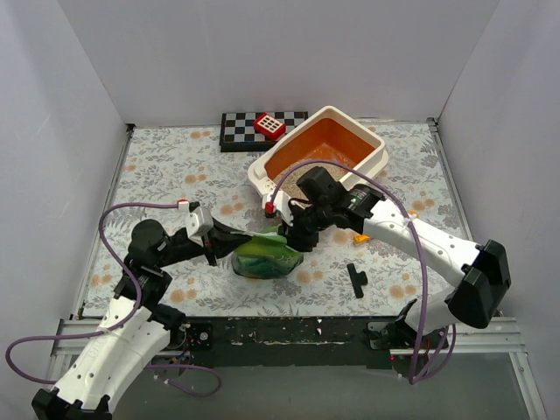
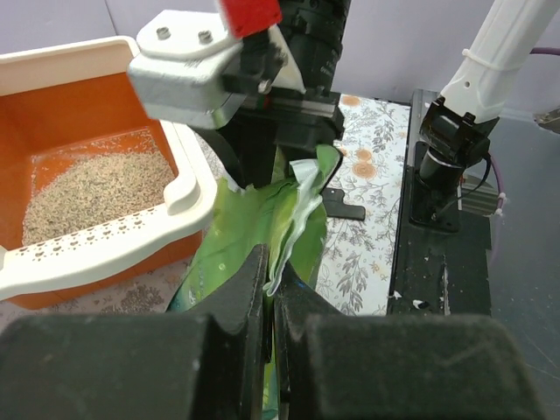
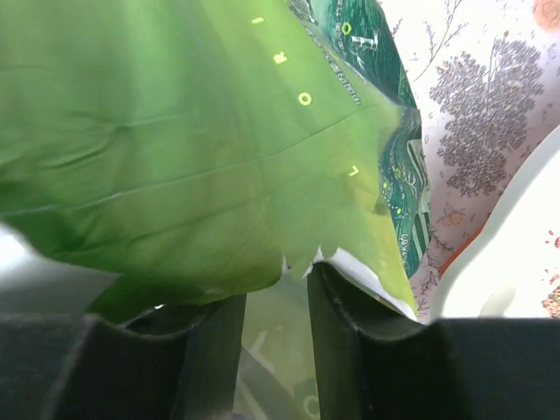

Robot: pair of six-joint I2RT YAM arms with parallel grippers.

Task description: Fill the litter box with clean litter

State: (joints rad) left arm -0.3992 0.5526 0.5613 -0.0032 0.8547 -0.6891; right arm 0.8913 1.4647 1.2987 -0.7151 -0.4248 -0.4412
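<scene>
Top external view: the litter box point(image 1: 328, 140) stands at the far middle of the flowered table point(image 1: 175, 166), just behind the right arm. A green bag point(image 1: 267, 256) lies on the table between the two grippers, near the box's slotted end.
Fill so far: clean litter point(image 2: 96, 188) covers a shallow patch of the box floor at that end, and bare orange floor shows past it.
Left arm: the left gripper point(image 2: 271, 289) is clamped tight on the bag's torn top edge, with the film pinched between its fingers.
Right arm: the right gripper point(image 3: 271, 306) has its jaws narrowly parted at the bag's other torn edge. The film drapes over the tips and no pinch shows.
Also there: a checkerboard point(image 1: 241, 131) behind the box, an orange scoop point(image 1: 360, 236) peeking from under the right forearm, and a small black piece point(image 1: 356, 280) near the front.
Step in hand: handling the bag between pours, as I judge it, with the box only partly filled.
Next move calls for: a firm right-hand hold on the bag. Both arms would then lift it and tip its mouth over the rim so that the granules land inside.
</scene>
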